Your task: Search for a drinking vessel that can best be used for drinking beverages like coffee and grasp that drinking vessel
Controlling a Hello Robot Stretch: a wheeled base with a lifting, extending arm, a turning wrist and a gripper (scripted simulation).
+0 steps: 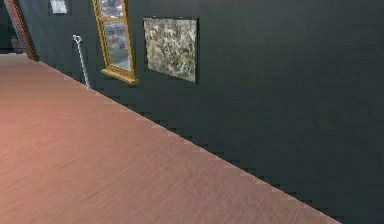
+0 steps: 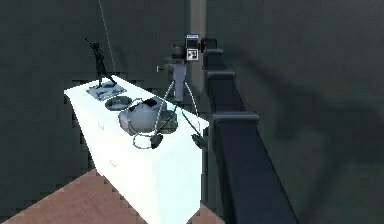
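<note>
While the gripper point(image 2: 175, 90) shows against the white worktop point(image 2: 150, 180), a round grey vessel point(image 2: 143, 118) sits on that worktop at about 7 o'clock from it, near.

Judgement: this is the likeliest drinking vessel, though its shape is too vague to confirm a mug. A thin loop at its 6 o'clock may be a handle. It reads as round, with no long axis evident.

Whether the gripper is over, beside or touching the vessel cannot be told. Nor can it be told whether the gripper holds anything, since things lie on the worktop behind it.

Obstructions: a shallow dish point(image 2: 117, 101) lies at the vessel's 10 o'clock, just beside it. A dark statue point(image 2: 99, 65) stands farther out at 11 o'clock.

In the forward view, a painting point(image 1: 170, 48) and a gold frame point(image 1: 115, 40) hang on a dark wall at 12 and 11 o'clock.
</note>
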